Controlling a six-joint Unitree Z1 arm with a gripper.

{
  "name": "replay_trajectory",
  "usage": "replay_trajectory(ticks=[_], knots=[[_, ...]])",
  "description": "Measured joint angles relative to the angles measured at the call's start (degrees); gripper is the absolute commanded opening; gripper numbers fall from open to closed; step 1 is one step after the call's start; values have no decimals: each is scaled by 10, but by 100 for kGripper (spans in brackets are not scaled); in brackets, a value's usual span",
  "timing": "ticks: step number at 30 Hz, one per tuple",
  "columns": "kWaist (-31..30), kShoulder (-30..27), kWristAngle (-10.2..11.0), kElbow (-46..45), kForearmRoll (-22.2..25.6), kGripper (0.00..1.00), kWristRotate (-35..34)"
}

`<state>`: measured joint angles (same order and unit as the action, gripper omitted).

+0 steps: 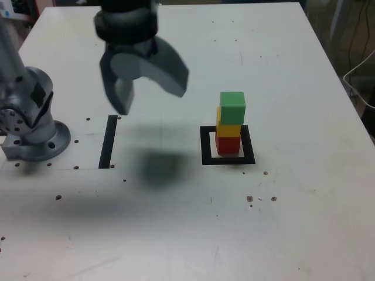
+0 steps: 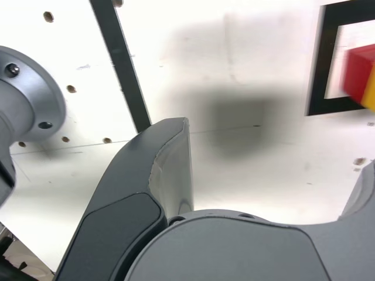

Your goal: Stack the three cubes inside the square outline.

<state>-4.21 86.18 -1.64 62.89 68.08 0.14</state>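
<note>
With the gripper (image 1: pixel 146 88) jaws wide apart and empty, I'd pull away high, clear of the green cube (image 1: pixel 232 107) topping the stack.

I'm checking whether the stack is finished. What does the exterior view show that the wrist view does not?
Only the exterior view shows the green cube topping the stack, the whole square outline and the open gripper hanging empty, away from the stack.
Only the wrist view shows the inner face of one of the jaws close up.
Both show the red cube, yellow cube, black strip and arm base.
</note>
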Motion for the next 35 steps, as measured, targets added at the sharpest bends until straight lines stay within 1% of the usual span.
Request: replay_trajectory(ticks=[2, 5, 10, 20, 26, 29, 35], knots=[[6, -5, 1, -26, -8, 100, 4], [8, -5, 4, -42, -10, 100, 6], [13, -6, 7, -93, -35, 100, 7], [15, -5, 31, -136, -53, 99, 3], [15, -9, 35, -138, -63, 99, 3], [15, -13, 46, -139, -71, 99, 3], [15, -26, 85, -148, -76, 99, 3]])
